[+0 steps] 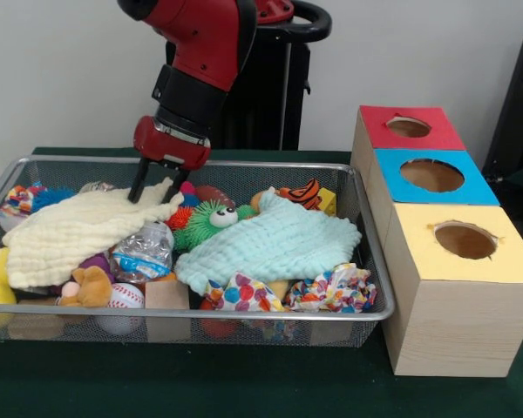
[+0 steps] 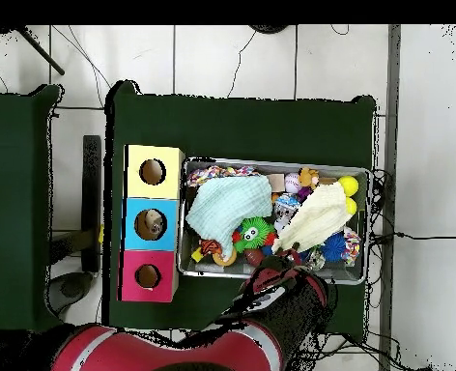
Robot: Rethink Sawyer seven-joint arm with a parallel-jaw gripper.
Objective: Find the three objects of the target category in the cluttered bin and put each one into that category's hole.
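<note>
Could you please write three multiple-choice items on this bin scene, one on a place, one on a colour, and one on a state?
1. Where do the gripper's tips sit?
A. At the far edge of the yellow cloth
B. Over the red box
C. On the table outside the wire bin

2. What colour is the top of the middle box?
A. Yellow
B. Blue
C. Green

3. What is the state of the mint-green cloth?
A. Folded on a box
B. Hanging from the gripper
C. Spread over toys in the bin

Answers:
1. A, the front view shows the dark fingers coming down at the yellow cloth's far edge inside the bin.
2. B, the blue top lies between the red box and the yellow box.
3. C, it lies draped across clutter, with the green spiky toy beside it.
</note>
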